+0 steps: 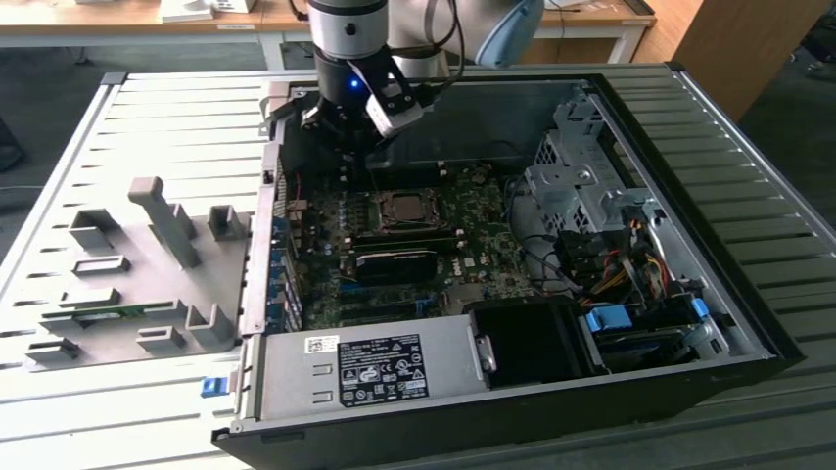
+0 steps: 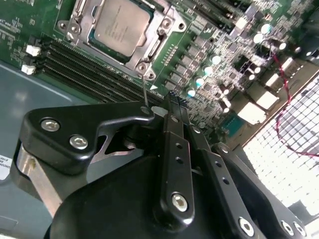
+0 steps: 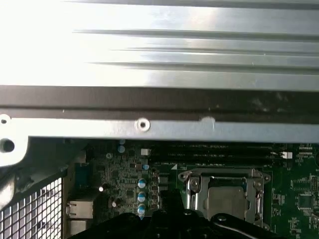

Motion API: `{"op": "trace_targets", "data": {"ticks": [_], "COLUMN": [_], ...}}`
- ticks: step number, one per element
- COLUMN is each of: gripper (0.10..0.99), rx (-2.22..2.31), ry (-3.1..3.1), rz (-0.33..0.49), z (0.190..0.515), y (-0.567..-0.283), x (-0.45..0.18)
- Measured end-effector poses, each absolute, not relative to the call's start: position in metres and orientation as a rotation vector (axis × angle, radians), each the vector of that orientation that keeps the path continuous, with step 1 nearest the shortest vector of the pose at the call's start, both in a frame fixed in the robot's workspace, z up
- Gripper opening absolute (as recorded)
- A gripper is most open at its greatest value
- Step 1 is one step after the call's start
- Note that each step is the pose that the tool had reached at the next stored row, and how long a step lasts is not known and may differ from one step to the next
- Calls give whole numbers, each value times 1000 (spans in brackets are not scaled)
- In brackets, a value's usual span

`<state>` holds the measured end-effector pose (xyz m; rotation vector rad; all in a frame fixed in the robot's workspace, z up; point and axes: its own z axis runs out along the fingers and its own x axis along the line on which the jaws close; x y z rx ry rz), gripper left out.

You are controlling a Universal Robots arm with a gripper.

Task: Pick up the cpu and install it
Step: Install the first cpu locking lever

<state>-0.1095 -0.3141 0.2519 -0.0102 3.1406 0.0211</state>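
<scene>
Black gripper [image 2: 172,107] w/ fingers pressed together, empty, hangs inside the open black PC case [image 1: 731,284] near its rear wall. Silver-grey square cpu [image 2: 121,26] sits in the motherboard socket, apart from gripper. Grey slatted table [image 1: 53,196] underneath.

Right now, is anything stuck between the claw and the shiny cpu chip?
Only the socket's raised lever is between them. The cpu already sits in its socket on the motherboard, top plate uncovered. In the second wrist view the claw hangs above the board beside the socket, with only the socket's thin raised metal lever between them.
</scene>
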Motion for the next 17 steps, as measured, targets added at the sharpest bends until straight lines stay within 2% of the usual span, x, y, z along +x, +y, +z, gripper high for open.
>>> {"op": "trace_targets", "data": {"ticks": [17], "gripper": [106], "rx": [-9], "ry": [3141], "rz": [21], "z": [252], "y": [-313], "x": [-92]}}
